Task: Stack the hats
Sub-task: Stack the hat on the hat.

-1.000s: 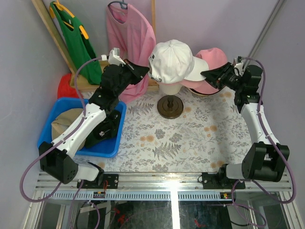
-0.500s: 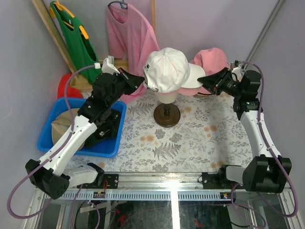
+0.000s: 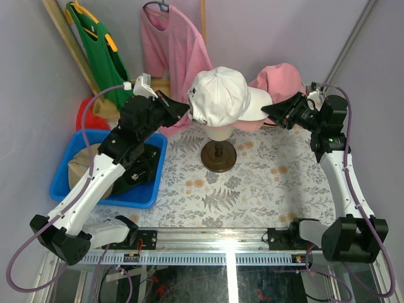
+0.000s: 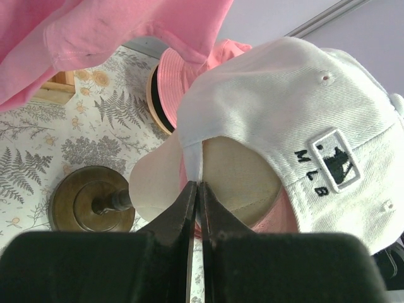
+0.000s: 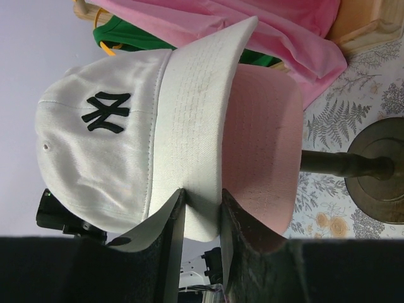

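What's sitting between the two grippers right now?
The white cap, on the mannequin head, fills the gap in the top view: left gripper pinching its back, right gripper on its brim.

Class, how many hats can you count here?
3 clearly: a white cap on the mannequin head, a pink cap under it, a pink bucket hat behind. A tan shape and a dark shape in the blue bin may be more hats, partly hidden.

The white cap with black lettering tops a pink cap; grey fern-print tablecloth, blue bin.
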